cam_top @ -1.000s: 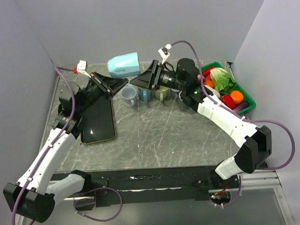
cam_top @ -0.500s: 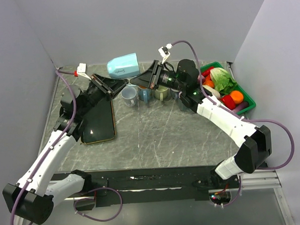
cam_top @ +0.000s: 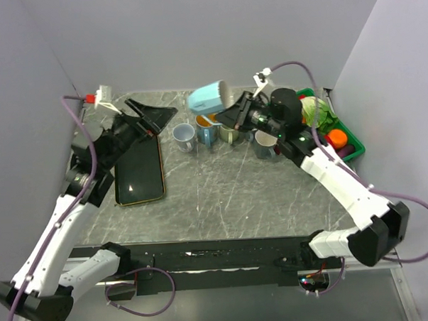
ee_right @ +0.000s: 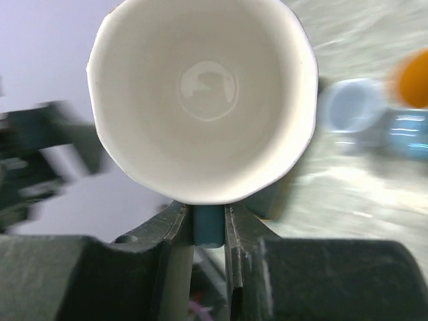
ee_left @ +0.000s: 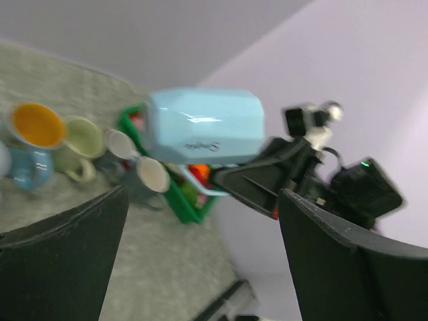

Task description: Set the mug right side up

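Mug (cam_top: 210, 99), pale blue with a white inside, hangs on its side in the air over the far part of the grey worktop (cam_top: 223, 196). It sits at upper centre of the overhead frame, its mouth turned toward the upper right.

Nearest the arms' bases, a dark rectangular tray (cam_top: 138, 172) with a thin gold edge lies flat at left of centre. To the right of it a row of cups stands upright across the middle: a pale grey-blue cup (cam_top: 184, 137), a blue cup with an orange inside (cam_top: 206, 129), a light green cup (cam_top: 231, 135) and a grey cup (cam_top: 264, 143).

Above the tray's far end, the left claw (cam_top: 154, 115) stands wide open and empty, its black fingers spread, apart from the mug. Its wrist camera looks out between those fingers at the mug's side, which bears a small dark script mark.

The right claw (cam_top: 235, 115) is clamped on the mug's handle, just right of the mug in the overhead frame. Its wrist view looks straight into the white interior, with the blue handle pinched between the two fingers below the rim.

At far right a green basket (cam_top: 353, 135) of vegetables sits beside the right wall.
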You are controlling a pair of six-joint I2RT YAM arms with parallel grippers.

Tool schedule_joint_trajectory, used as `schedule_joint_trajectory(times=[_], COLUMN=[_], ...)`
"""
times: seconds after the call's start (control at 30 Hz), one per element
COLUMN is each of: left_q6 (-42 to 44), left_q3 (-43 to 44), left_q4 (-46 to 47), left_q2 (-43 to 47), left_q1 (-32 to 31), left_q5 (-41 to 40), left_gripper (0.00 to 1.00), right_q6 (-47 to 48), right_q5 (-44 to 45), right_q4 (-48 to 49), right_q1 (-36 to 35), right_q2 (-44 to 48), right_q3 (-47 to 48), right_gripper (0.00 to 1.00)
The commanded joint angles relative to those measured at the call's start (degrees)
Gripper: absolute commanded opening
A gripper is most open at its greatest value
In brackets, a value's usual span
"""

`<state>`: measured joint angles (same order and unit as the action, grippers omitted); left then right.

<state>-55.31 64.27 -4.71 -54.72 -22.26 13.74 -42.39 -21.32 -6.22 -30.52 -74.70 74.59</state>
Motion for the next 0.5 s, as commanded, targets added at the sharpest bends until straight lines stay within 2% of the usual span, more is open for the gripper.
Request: schedule_joint_trajectory(times=[0.0, 0.13, 0.23, 0.47], left_q6=[12.23, 16.1, 17.95, 19.27], left_q3=[5.16, 8.32, 10.43, 12.19], left_q4=[-10.4, -13.74, -15.85, -18.84], left_q2=[4.09, 5.5, 5.33, 4.97], left_q1=[-0.06, -0.06, -0.06, -0.06], left_q5=[-13.37, -19.53, -22.87, -26.92], left_gripper=[0.96, 0.96, 0.96, 0.96], right_q6=[13.11, 20.05, 21.73, 21.47], right_q5=[12.08, 18.5, 23.15, 26.77], right_q4=[-7.56, -16.78, -23.46, -29.29], right_q1=[0.82, 0.82, 0.73, 0.64], right_q2=[7.1, 8.86, 8.34, 6.67], right_q3=[4.33, 4.78, 5.13, 0.48], right_gripper=[0.0, 0.0, 0.0, 0.0])
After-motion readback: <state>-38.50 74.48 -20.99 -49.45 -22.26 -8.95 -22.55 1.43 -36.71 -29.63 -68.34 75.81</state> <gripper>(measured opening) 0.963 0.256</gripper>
